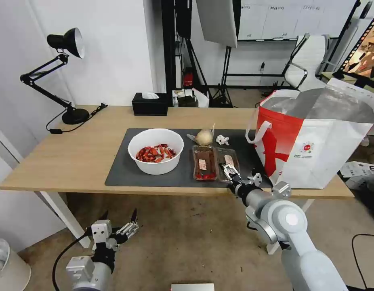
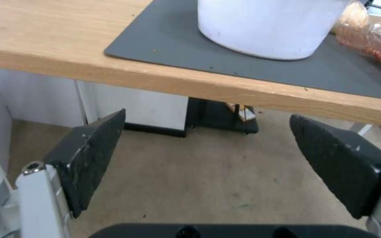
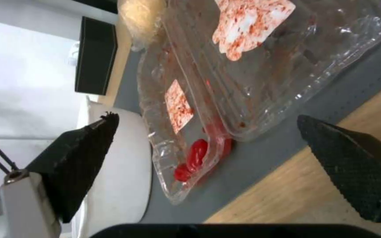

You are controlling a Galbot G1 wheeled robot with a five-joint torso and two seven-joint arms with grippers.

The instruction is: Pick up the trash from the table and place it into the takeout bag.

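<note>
Right gripper (image 1: 230, 171), jaws wide, hovers at the clear plastic two-part tray (image 1: 214, 163), apparently not touching; left gripper (image 1: 119, 213) waits wide below the light-wood table (image 1: 74, 153).

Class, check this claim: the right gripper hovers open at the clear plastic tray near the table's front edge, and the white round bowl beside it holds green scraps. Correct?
Not quite. The head view shows the white round bowl holds red scraps, not green. The open right gripper at the clear plastic tray is correct.

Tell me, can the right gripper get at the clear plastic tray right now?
Probably yes: the right gripper is open at the clear plastic tray's near edge, with nothing between them.
</note>
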